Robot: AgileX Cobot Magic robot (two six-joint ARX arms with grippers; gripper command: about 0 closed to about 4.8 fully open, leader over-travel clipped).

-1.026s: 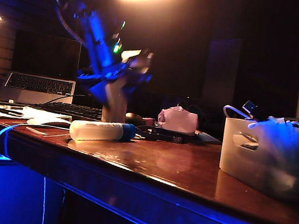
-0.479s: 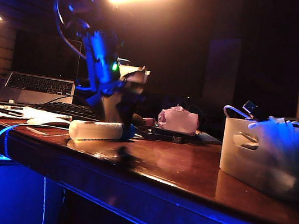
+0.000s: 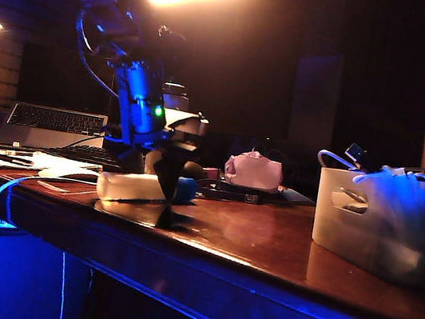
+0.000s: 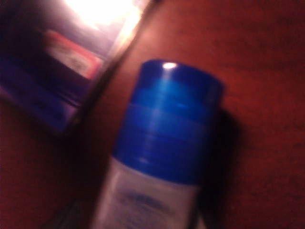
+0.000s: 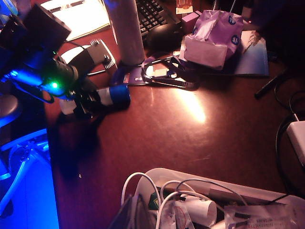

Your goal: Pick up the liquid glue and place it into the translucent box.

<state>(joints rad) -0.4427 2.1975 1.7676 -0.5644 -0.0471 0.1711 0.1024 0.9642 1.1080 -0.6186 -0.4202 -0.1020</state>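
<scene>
Near the surface's front edge, the translucent box (image 3: 384, 227) is already crowded with cables and packets. Farther back, the left hand (image 3: 166, 188) has dropped onto the liquid glue (image 3: 142, 188), lying flat; its jaws straddle the tube, narrowing, so a grasp seems imminent. The right hand is out of view.

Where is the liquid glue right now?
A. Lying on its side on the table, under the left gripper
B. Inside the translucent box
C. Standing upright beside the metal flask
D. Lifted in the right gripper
A: the liquid glue lies flat on the table with the left gripper down over it.
</scene>
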